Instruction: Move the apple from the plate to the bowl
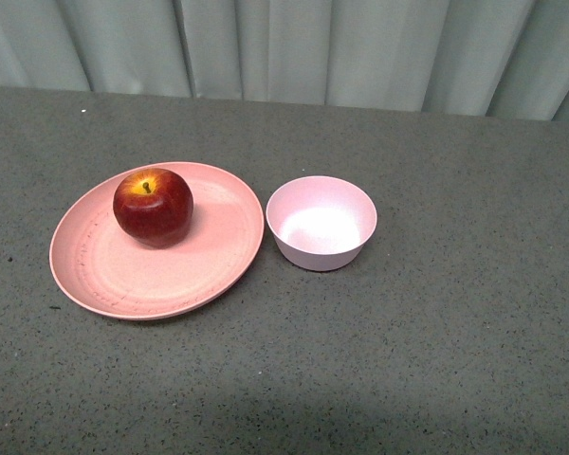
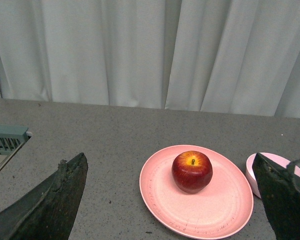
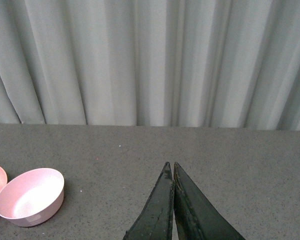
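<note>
A glossy dark red apple (image 1: 153,206) with a yellow patch round its stem sits on the far part of the wide salmon-pink plate (image 1: 209,265). Just right of the plate stands the small pale pink bowl (image 1: 321,223), with nothing in it. Neither arm shows in the front view. In the left wrist view the apple (image 2: 192,171) and plate (image 2: 225,210) lie ahead of my left gripper (image 2: 170,157), which is open wide and well short of them; one finger hides part of the bowl (image 2: 254,170). My right gripper (image 3: 170,165) is shut on nothing, over bare table away from the bowl (image 3: 30,196).
Grey speckled tabletop (image 1: 455,360) stretches round the plate and bowl, backed by pale pleated curtains (image 1: 284,47). A grey-green slotted fixture (image 2: 7,138) sits at the table's edge in the left wrist view.
</note>
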`<state>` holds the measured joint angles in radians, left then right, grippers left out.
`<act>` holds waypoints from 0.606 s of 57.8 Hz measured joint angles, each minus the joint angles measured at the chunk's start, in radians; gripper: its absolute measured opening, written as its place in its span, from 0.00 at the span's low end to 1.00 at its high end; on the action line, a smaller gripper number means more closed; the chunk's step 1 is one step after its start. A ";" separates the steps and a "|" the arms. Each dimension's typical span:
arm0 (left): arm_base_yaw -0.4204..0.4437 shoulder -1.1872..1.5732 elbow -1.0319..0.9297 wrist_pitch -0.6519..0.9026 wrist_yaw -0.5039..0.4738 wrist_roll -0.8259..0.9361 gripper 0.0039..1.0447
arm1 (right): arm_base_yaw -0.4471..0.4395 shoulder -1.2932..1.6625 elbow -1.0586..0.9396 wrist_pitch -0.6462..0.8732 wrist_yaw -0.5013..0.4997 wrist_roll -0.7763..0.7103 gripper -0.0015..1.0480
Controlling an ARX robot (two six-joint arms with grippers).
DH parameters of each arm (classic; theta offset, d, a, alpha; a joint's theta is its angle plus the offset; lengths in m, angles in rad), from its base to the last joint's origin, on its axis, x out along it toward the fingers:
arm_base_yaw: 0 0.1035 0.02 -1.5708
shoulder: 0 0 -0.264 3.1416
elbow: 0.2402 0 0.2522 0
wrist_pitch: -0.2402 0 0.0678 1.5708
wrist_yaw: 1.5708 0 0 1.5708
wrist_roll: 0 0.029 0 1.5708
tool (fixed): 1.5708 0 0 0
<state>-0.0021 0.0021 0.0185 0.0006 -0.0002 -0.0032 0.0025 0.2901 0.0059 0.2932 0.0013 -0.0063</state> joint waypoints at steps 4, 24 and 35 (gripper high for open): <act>0.000 0.000 0.000 0.000 0.000 0.000 0.94 | 0.000 -0.027 0.000 -0.027 0.000 0.000 0.01; 0.000 0.000 0.000 0.000 0.000 0.000 0.94 | 0.000 -0.222 0.000 -0.256 -0.002 0.000 0.01; 0.000 0.000 0.000 0.000 0.000 0.000 0.94 | 0.000 -0.285 0.000 -0.291 -0.002 0.000 0.01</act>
<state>-0.0021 0.0021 0.0185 0.0006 -0.0002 -0.0029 0.0025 0.0051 0.0063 0.0021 -0.0010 -0.0063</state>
